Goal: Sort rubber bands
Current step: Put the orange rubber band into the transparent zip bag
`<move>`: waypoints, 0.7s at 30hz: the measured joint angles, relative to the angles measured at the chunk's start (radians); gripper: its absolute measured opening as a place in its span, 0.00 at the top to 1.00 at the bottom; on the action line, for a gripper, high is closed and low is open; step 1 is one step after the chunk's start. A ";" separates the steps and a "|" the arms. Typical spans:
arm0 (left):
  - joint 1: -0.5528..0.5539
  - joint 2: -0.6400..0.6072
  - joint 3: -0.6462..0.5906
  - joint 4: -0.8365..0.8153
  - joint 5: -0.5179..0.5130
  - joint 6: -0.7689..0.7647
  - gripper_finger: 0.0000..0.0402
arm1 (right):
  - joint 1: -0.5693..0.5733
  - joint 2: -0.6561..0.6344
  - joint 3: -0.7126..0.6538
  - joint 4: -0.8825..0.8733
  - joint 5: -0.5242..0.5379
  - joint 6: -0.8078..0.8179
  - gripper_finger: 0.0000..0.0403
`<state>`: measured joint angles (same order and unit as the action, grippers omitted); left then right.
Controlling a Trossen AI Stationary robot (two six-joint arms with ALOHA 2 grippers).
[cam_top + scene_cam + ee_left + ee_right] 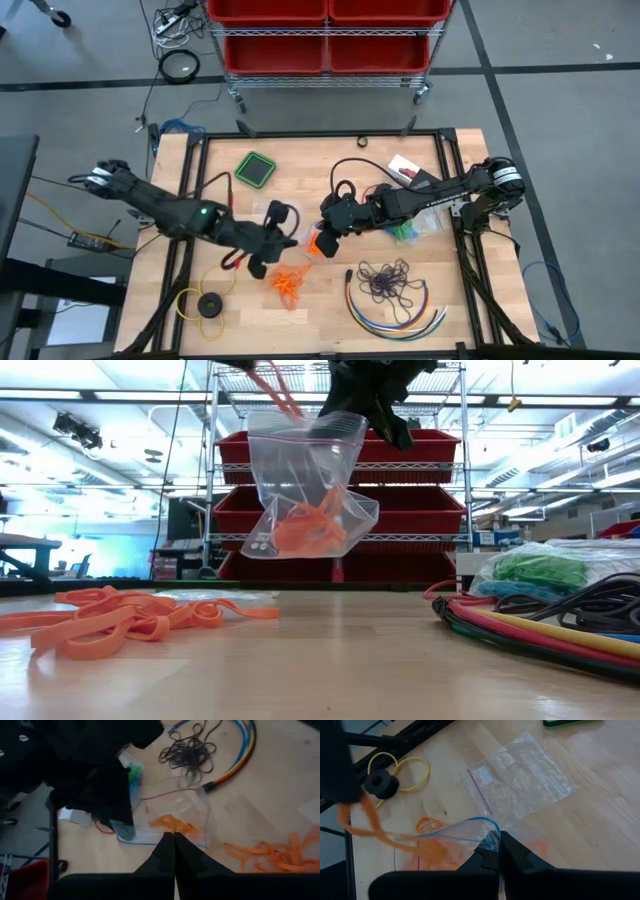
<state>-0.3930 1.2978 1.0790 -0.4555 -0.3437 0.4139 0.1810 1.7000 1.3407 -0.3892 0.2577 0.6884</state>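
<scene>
Two grippers at frame centre, high view. Right gripper (322, 232) clamped on rim of clear bag (305, 490), bag lifted off table (320, 310), orange bands (312, 532) inside. Left gripper (262, 250) fingers closed together, pinching orange strand (362, 822) near bag mouth. Loose orange bands (288, 283) lower centre; purple bands (388, 278) lower right; green bands (405, 232) right of centre.

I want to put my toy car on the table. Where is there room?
Bare wood lies along the table's near edge, between the yellow ring and the coloured cables, and at the far edge beside the green pad. The middle is crowded: both grippers, the bag and loose orange rubber bands.
</scene>
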 joint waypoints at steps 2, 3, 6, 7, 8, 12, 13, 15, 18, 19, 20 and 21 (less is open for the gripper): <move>0.018 0.024 0.000 0.017 0.003 0.016 1.00 | 0.000 0.000 0.000 0.003 0.000 0.000 1.00; 0.025 0.039 0.000 0.027 0.006 0.021 1.00 | 0.000 0.000 0.000 0.005 0.000 0.000 1.00; 0.040 0.089 0.000 0.045 0.017 0.022 1.00 | 0.000 0.000 0.000 0.010 0.001 0.000 1.00; 0.042 0.103 0.000 0.047 0.024 0.023 0.99 | 0.000 0.000 0.000 0.010 0.001 0.000 1.00; 0.044 0.117 0.000 0.050 0.025 0.023 0.99 | 0.000 0.000 0.000 0.010 0.001 0.000 1.00; 0.046 0.157 0.000 0.065 0.025 0.003 0.95 | 0.000 0.000 0.000 0.011 0.001 -0.001 1.00; 0.046 0.162 0.000 0.072 0.022 -0.001 0.93 | 0.000 0.000 0.000 0.011 0.002 -0.001 1.00; 0.046 0.166 0.000 0.081 0.017 -0.004 0.89 | 0.000 0.000 0.000 0.011 0.002 -0.001 1.00; 0.046 0.167 0.000 0.112 0.006 -0.024 0.79 | 0.000 0.000 0.000 0.011 0.003 -0.002 1.00; 0.046 0.166 0.000 0.120 -0.006 -0.027 0.75 | 0.000 0.000 0.000 0.011 0.003 -0.002 1.00; 0.046 0.163 0.000 0.125 -0.014 -0.027 0.71 | 0.000 0.000 0.000 0.011 0.003 -0.002 1.00; 0.046 0.162 0.000 0.132 -0.025 -0.028 0.68 | 0.000 0.000 0.000 0.011 0.003 -0.002 1.00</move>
<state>-0.3466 1.4595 1.0790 -0.3231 -0.3686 0.3860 0.1810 1.7000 1.3407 -0.3782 0.2605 0.6865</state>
